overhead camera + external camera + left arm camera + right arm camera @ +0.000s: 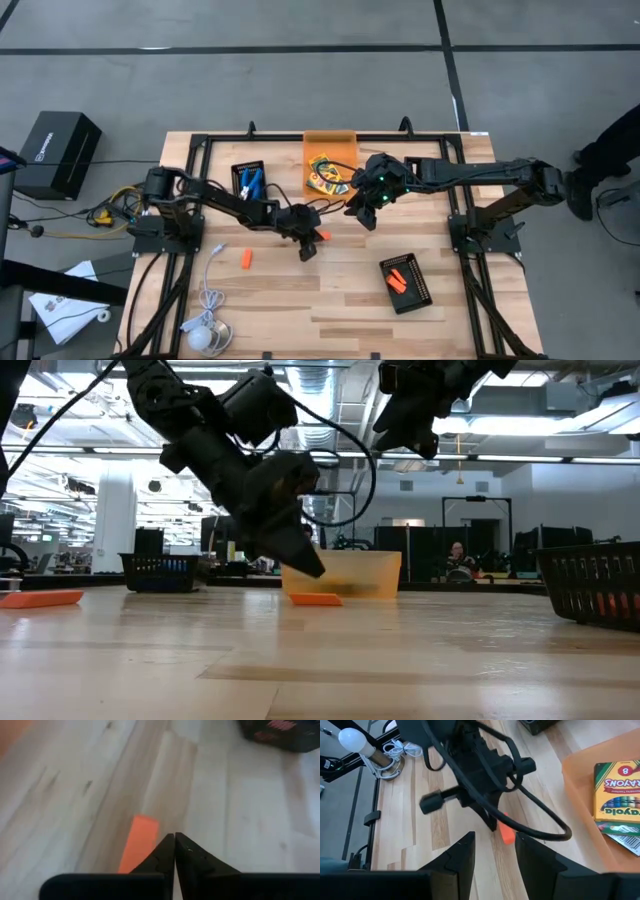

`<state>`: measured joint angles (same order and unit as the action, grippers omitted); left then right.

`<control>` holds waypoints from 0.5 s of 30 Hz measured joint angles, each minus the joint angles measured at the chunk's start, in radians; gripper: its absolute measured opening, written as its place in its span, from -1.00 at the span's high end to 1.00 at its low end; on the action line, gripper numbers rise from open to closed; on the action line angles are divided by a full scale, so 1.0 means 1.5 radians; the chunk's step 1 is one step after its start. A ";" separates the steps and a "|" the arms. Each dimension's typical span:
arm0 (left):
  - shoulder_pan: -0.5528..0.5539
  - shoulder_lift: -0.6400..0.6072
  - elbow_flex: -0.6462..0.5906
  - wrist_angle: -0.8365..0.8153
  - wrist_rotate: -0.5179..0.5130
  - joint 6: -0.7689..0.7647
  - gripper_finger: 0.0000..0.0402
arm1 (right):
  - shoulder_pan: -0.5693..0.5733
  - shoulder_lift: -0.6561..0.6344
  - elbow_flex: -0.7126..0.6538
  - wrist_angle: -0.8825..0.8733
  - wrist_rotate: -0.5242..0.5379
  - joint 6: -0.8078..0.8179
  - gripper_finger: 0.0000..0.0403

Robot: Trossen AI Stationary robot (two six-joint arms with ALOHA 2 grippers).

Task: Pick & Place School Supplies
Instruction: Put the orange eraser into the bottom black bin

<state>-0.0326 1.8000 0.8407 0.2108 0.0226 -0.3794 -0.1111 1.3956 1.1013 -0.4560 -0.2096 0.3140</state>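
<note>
At the centre of the high view, the left gripper (307,250) is hovering with jaws closed and empty beside a short, flat orange piece (138,843) lying on the pale wooden worktop (330,310). It looks light, stiff and smooth, best pinched across its narrow sides. Farther off, the right gripper (494,851) is hanging with jaws parted, empty, near the orange translucent bin (325,143).

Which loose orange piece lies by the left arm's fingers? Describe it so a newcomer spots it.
Start at the translucent orange bin on the table's far edge. Just in front of it, the left gripper hangs shut. The short flat orange piece lies beside its tip, unlike the other loose orange piece lying alone nearer the white cable.
</note>
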 joint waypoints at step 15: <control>0.049 0.000 0.001 -0.071 0.035 0.062 0.16 | 0.000 0.000 0.000 0.009 -0.020 0.000 0.30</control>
<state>0.0413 1.7997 0.8421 0.1043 0.0750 -0.2864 -0.1112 1.3956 1.1015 -0.4429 -0.2390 0.3141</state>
